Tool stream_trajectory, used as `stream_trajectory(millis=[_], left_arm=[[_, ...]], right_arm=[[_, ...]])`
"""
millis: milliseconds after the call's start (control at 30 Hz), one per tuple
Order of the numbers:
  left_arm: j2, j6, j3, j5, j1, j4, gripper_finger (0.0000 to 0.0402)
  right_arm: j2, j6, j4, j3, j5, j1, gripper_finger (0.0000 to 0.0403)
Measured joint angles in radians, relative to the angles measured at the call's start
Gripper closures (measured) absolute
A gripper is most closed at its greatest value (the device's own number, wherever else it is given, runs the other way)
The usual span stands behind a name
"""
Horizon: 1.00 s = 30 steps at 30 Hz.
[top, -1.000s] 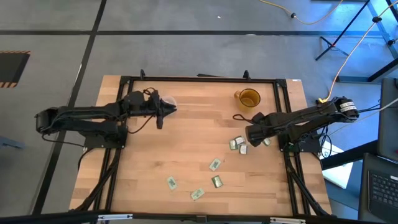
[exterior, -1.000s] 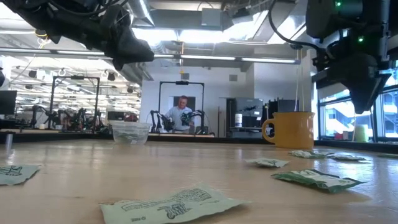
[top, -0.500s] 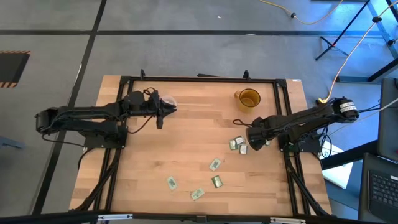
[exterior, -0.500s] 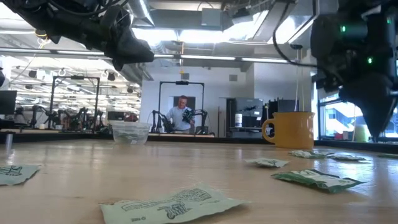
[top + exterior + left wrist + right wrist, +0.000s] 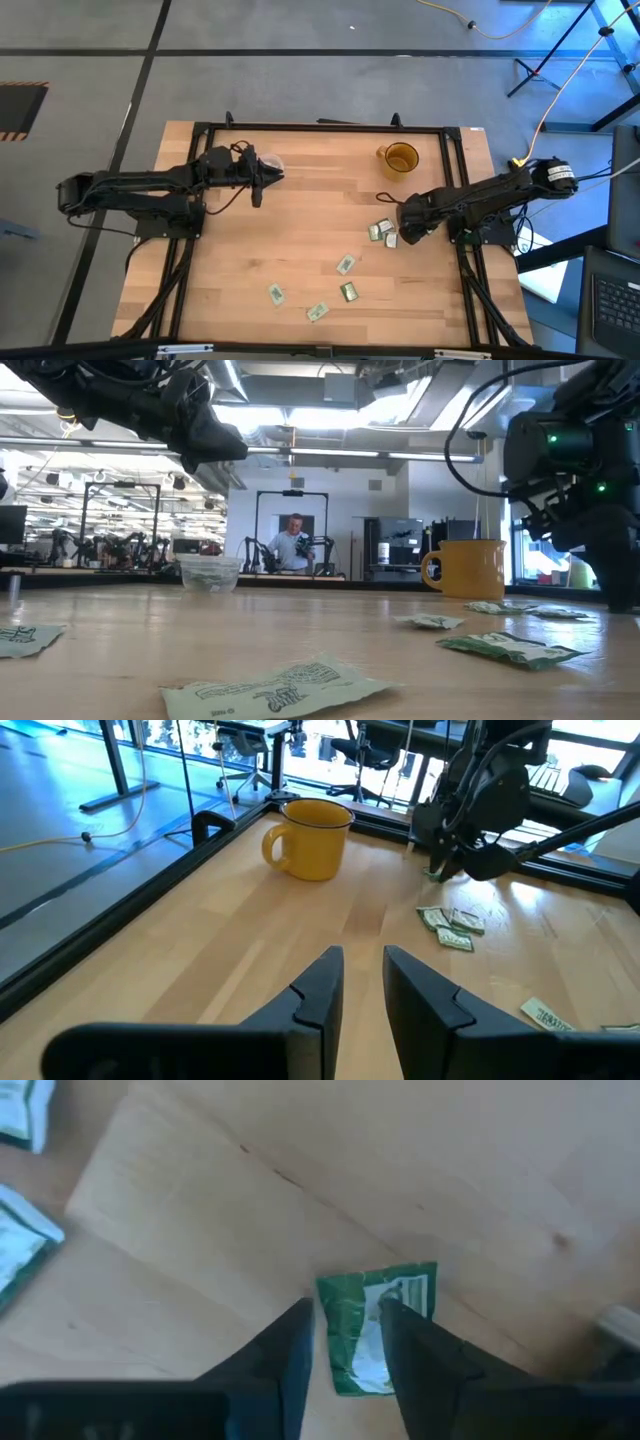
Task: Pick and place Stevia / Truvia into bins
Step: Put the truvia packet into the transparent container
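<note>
Several green and white Stevia sachets (image 5: pixel 346 264) lie flat on the wooden table, more in a cluster (image 5: pixel 382 232) at the right. My right gripper (image 5: pixel 345 1342) points straight down over one sachet (image 5: pixel 405 1295) of that cluster, fingers open and standing astride its edge. The amber mug (image 5: pixel 400 158) stands at the far right. A clear cup (image 5: pixel 210 573) stands at the far left, with sachets inside. My left gripper (image 5: pixel 362 970) hovers beside that cup, nearly level, a little open and empty. My right gripper comes at the sachet from above, one finger (image 5: pixel 290 1350) beside its edge (image 5: pixel 330 1305) and the other (image 5: pixel 420 1350) over its middle. The sachet lies flat on the table. I cannot tell whether the fingertips touch it.
A black frame (image 5: pixel 320 128) runs round the table's far and side edges. Loose sachets (image 5: pixel 317 312) lie near the front edge. Bare wood (image 5: pixel 300 225) lies between the two arms. A person sits in the room beyond the table.
My right gripper has sunk toward the table, tipping to point straight down, and has come over the sachets at the right. The sachets lie where they were.
</note>
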Motion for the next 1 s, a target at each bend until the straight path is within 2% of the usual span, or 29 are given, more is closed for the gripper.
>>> stream_trajectory(millis=[633, 867, 1000], left_arm=[[0.0, 0.001, 0.0, -0.001, 0.0, 0.0, 0.0332], [0.0, 0.003, 0.0, 0.0, 0.0, 0.0, 0.0331], [0.002, -0.004, 0.0, 0.0, 0.0, 0.0, 0.0331]], right_arm=[[0.002, -0.028, -0.013, -0.01, -0.005, -0.01, 0.0396], [0.005, -0.076, -0.1, 0.111, 0.011, -0.007, 0.0395], [0.005, -0.179, -0.058, 0.214, 0.085, -0.006, 0.0399]])
